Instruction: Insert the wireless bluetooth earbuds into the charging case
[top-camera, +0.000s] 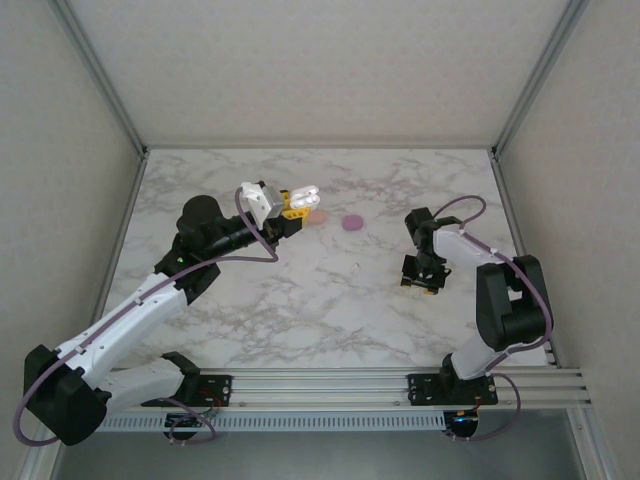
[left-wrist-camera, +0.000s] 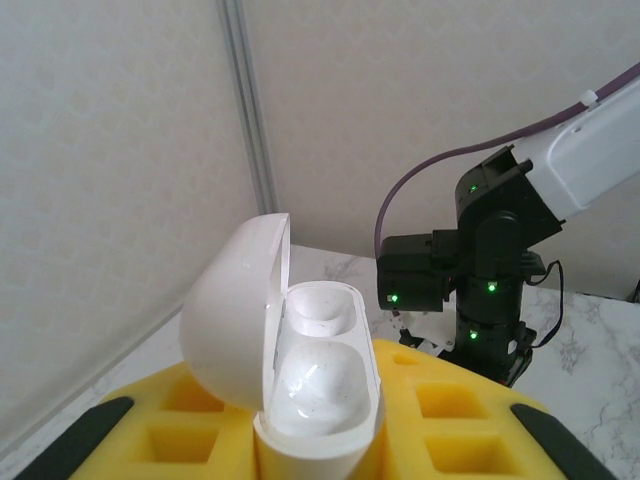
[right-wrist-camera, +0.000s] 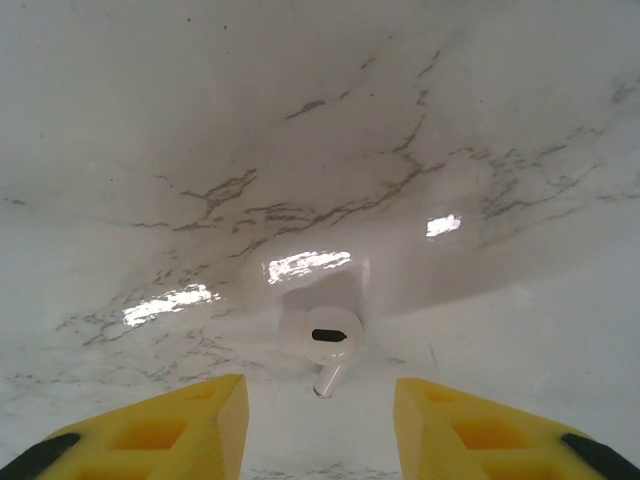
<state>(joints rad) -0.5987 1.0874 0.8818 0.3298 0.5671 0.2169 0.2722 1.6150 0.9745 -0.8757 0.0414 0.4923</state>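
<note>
White earbud on marble, centred between right gripper's parted fingers, untouched, stem pointing back toward wrist (right arm nearer). Open charging case clenched aloft in left gripper.

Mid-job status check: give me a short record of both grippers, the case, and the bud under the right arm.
left gripper: shut on the white charging case
case lid: open; both wells look empty
right gripper: open, pointing down at the table
white earbud: lying on the table between the right gripper's fingers, not touched
purple case: on the table between the two arms
</note>
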